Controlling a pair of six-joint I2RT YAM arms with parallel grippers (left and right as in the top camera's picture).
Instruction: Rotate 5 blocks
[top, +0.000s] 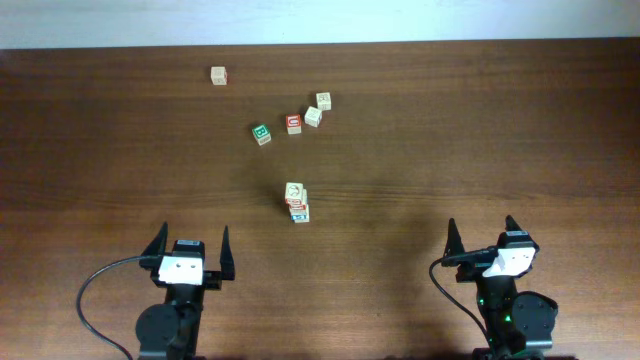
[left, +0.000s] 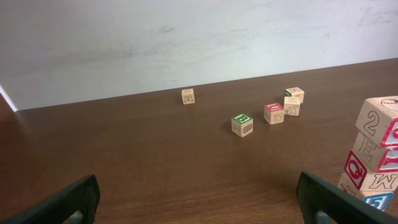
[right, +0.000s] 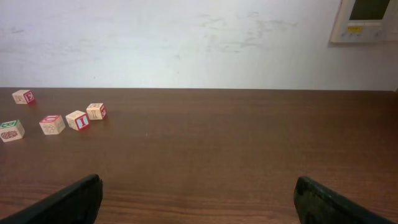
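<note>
Cubes lying loose on the brown table (top: 500, 120) number five. A lone pale cube (top: 219, 75) sits far back on the left. The other four form a cluster: two pale cubes, a red-topped cube (top: 294, 124) and a green B cube (top: 262, 133).

One stack (top: 297, 202) stands nearer the arms. From overhead it shows three leaning layers. The left wrist view suggests four tiers: a "2" face on top, an "E" face below it, then the red Q block (left: 357, 169), with the blue-marked block (left: 376, 200) at the bottom. The frame edge cuts off the stack's right side in that view, so the count is uncertain.

Some letters on the far cubes are large enough to read. The right wrist view shows only the loose cubes, with the leftmost clipped by the frame edge. Both wrist views catch only the dark ends of their own fingers.

There are two grippers. The left gripper (top: 194, 228) and the right gripper (top: 481, 222) both stand spread wide and hold nothing.

The stack lies ahead of the left gripper and to its right, clear of its fingers. It is well apart from the right gripper, ahead and to its left. The loose cubes lie beyond the stack, farther from both grippers.
</note>
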